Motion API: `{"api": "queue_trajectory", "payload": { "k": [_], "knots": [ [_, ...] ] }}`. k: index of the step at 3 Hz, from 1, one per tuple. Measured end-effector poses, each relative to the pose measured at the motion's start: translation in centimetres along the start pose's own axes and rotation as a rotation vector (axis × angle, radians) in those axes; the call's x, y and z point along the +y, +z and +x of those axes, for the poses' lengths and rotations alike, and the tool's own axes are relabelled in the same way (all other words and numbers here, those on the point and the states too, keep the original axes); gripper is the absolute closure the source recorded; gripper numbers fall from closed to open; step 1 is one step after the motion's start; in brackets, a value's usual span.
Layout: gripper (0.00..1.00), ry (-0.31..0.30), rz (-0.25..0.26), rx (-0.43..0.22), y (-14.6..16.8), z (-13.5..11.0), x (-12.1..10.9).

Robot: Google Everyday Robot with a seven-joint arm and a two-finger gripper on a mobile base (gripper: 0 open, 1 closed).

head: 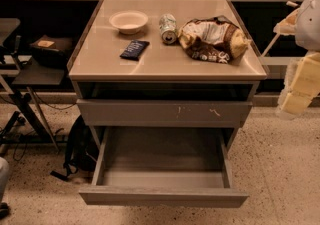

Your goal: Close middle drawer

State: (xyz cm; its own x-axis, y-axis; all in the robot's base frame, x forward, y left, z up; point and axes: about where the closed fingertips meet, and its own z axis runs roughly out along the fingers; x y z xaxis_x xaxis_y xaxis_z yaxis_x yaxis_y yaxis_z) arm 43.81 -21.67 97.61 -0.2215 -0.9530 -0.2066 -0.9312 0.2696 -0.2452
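Looking at the middle drawer [162, 196] first: pulled nearly all the way out of the cabinet, tray bare, plain front sticking out toward the camera over the floor. Sits directly under the scratched drawer front [160, 113]. Guessing it's wide open simply because nothing has pushed it yet, so the task is basically at the start. Should only need a flat, square push on the middle of that front. Best to avoid pushing near one corner: risk of skewing it on the runners.

Gripper [299, 90] parked off the right edge of the cabinet, above the level of the cabinet top, higher than the open drawer's front and well apart from it. It's wide open, and it isn't holding anything. Would probably have to drop lower and come round to the drawer's front edge.

Up on the cabinet top [165, 66]:
- Pale bowl [128, 21] near the back edge, left of centre.
- Tipped can [168, 28] just beside it, mid back edge.
- Crumpled snack bag [212, 40] toward the back right corner.
- Dark packet [134, 49] further forward, left of centre.

None of that in the drawer's way, and nothing in the tray to jam.

Black bag [80, 146] on the floor by the cabinet's left side, beside the drawer's path and seemingly not in it.
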Motion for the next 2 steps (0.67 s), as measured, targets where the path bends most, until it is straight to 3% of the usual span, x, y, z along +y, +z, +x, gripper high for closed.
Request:
{"api": "queue_trajectory", "payload": {
  "k": [1,2],
  "knots": [
    [0.0,0.0,0.0,0.0,0.0,0.0,0.0],
    [0.0,-0.021,-0.001,-0.037,0.6,0.3,1.5]
  ]
}}
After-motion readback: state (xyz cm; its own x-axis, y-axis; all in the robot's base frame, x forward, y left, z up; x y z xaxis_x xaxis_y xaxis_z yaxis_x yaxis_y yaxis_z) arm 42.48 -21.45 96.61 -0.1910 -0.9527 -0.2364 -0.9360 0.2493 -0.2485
